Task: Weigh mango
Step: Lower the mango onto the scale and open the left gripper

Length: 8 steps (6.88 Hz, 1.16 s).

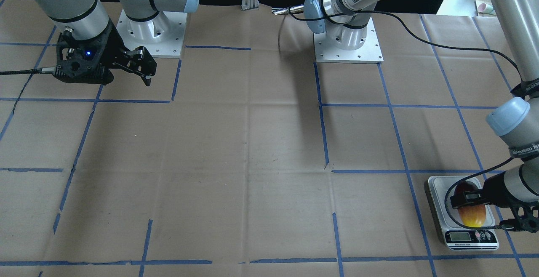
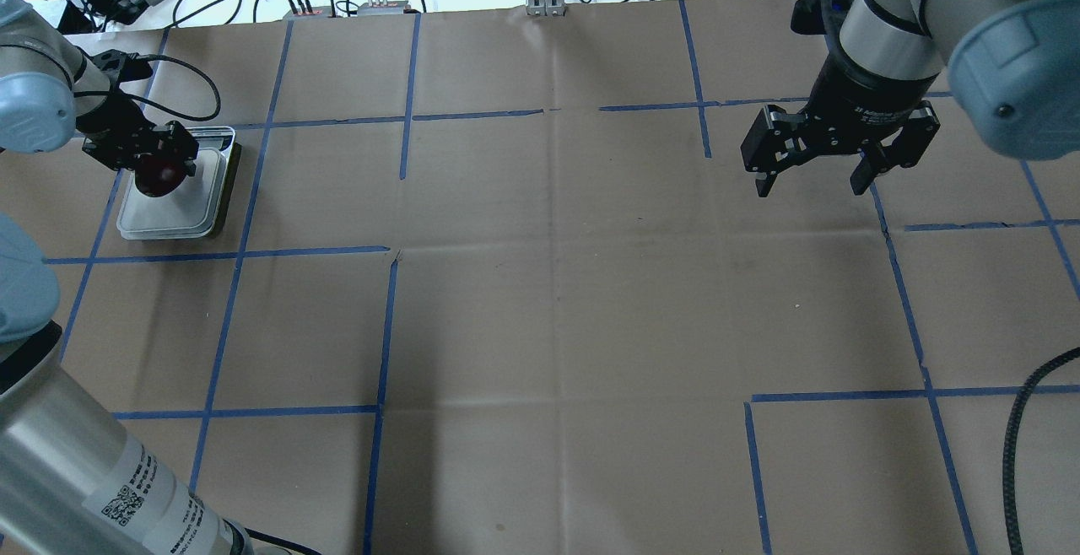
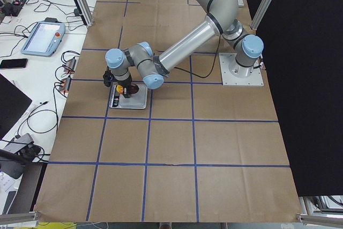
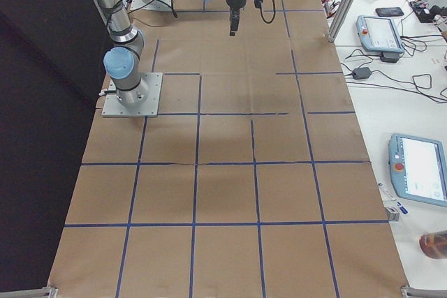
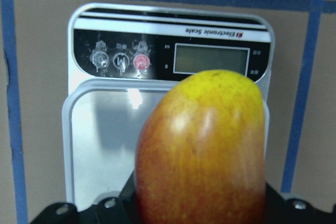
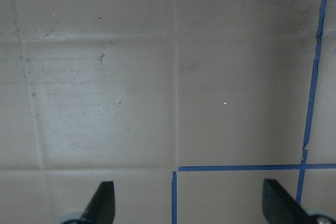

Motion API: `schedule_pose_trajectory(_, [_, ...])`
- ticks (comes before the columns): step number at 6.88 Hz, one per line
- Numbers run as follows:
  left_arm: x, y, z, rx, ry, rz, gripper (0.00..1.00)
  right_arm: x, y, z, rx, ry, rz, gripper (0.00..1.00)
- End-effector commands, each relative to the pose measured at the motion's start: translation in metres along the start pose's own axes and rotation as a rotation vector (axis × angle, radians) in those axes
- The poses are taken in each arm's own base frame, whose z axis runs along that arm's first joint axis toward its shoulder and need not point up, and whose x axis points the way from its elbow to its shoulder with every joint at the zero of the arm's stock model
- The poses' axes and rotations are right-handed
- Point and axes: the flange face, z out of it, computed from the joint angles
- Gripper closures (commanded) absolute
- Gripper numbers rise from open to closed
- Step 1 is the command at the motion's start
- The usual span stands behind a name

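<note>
Mango (image 1: pixel 472 217) in left hand (image 1: pixel 465 201), inside scale platform (image 1: pixel 440 198) edges

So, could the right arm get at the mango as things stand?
Probably not: the left gripper grips the mango over the scale at the left end of the table, and the open right gripper hangs at the opposite end.

The right gripper (image 6: pixel 191 205) shows only its 2 dark, wedge-shaped fingertips (image 6: pixel 104 200) at the bottom edge, set wide apart over creased brown paper (image 6: pixel 131 77). Between them a strip of blue tape (image 6: pixel 239 168) runs level, meeting another strip near the right edge.
</note>
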Motion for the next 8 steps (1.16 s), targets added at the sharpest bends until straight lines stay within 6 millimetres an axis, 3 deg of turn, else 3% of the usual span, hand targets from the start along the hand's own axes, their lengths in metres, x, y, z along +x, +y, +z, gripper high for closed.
schedule_pose_trajectory(1, [-0.003, -0.002, -0.015, 0.027, -0.020, -0.003, 0.01, 0.000, 0.000, 0.000, 0.000, 0.000, 0.000, 0.00])
schedule_pose_trajectory(2, [0.000, 0.001, -0.036, 0.044, -0.034, -0.006, 0.00, 0.000, 0.000, 0.000, 0.000, 0.000, 0.000, 0.00])
schedule_pose_trajectory(3, [0.010, 0.018, -0.082, 0.080, -0.058, -0.022, 0.00, 0.000, 0.000, 0.000, 0.000, 0.000, 0.000, 0.00])
schedule_pose_trajectory(5, [0.052, 0.073, -0.178, 0.026, -0.025, -0.093, 0.00, 0.000, 0.000, 0.000, 0.000, 0.000, 0.000, 0.00])
schedule_pose_trajectory(6, [0.103, 0.099, -0.209, 0.028, -0.017, -0.130, 0.00, 0.000, 0.000, 0.000, 0.000, 0.000, 0.000, 0.00])
schedule_pose_trajectory(8, [0.232, 0.144, -0.231, 0.064, -0.021, -0.176, 0.00, 0.000, 0.000, 0.000, 0.000, 0.000, 0.000, 0.00])
